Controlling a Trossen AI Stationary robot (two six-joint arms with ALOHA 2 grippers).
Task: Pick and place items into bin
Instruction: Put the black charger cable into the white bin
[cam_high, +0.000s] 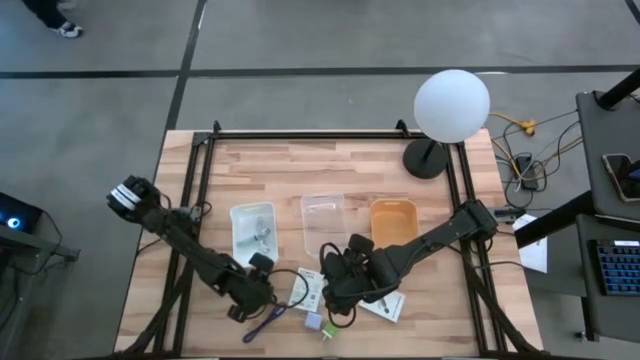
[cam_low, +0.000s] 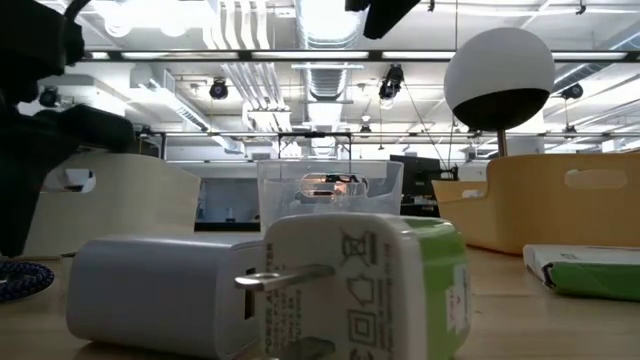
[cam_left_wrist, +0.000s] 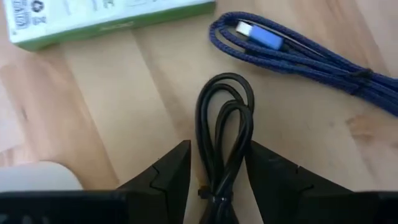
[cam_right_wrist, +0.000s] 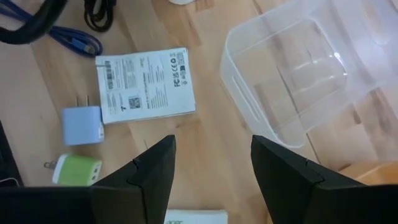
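My left gripper (cam_high: 262, 293) is low over the table's near part, part open around a coiled black cable (cam_left_wrist: 225, 118). A purple-blue cable (cam_left_wrist: 298, 53) and a white and green packet (cam_left_wrist: 93, 22) lie flat beyond it. My right gripper (cam_right_wrist: 211, 168) is open and empty above the table. Below it lie a white printed packet (cam_right_wrist: 146, 84), a lavender plug cube (cam_right_wrist: 82, 124) and a green plug cube (cam_right_wrist: 76, 169). Both cubes also show close up in the low view, the lavender cube (cam_low: 160, 300) and the green cube (cam_low: 370, 290). The black cable's bundled strands (cam_left_wrist: 221, 186) lie between my left gripper's two parted fingers, one finger on each side of the coil's near end. The fingers lie along the cable, slanting down. The coil's looped far end (cam_left_wrist: 227, 87) lies on the table.
Three trays stand in a row at mid-table: a white tray (cam_high: 252, 230) with small things in it, a clear tray (cam_high: 323, 222) and an orange tray (cam_high: 393, 222). A second packet (cam_high: 385, 305) lies near the right gripper. A white globe lamp (cam_high: 452, 105) stands at the far right.
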